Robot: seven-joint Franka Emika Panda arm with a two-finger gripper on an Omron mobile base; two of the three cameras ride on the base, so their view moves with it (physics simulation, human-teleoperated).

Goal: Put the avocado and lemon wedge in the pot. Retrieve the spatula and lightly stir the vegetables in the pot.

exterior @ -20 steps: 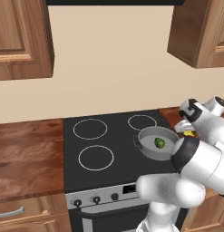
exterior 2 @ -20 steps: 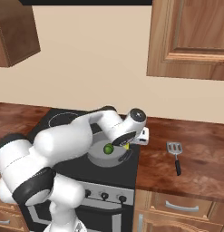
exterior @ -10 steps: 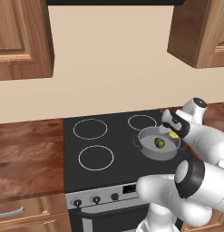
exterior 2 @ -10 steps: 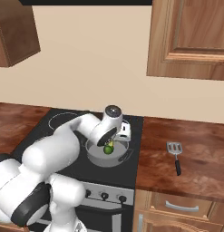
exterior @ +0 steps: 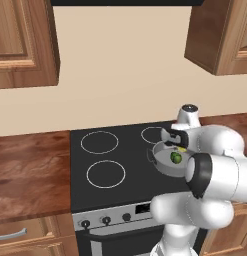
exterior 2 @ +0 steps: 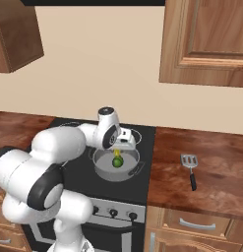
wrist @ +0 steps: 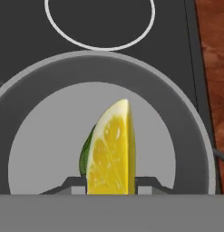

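My gripper [wrist: 111, 185] is shut on the lemon wedge [wrist: 112, 147], a bright yellow slice held just above the pot [wrist: 36, 95]. The avocado [wrist: 85, 154] lies in the pot, mostly hidden behind the wedge. In the left base view the gripper [exterior: 176, 143] hangs over the pot [exterior: 158, 163] with the lemon wedge [exterior: 181, 149] above the avocado [exterior: 176, 158]. The right base view shows the gripper [exterior 2: 120, 144], lemon wedge [exterior 2: 116, 153], avocado [exterior 2: 117, 162] and pot [exterior 2: 101, 166] on the stove's front right burner. The spatula [exterior 2: 190, 169] lies on the counter to the right.
The black stove top [exterior: 107, 152] has burner rings to the left of the pot and behind it. Wooden counters [exterior 2: 206, 162] flank the stove. Wall cabinets [exterior 2: 206, 39] hang above on both sides. A burner ring [wrist: 99, 25] lies beyond the pot.
The arm has swung left from the pot's right side to above the pot, carrying the lemon wedge. The avocado has stayed in the pot.
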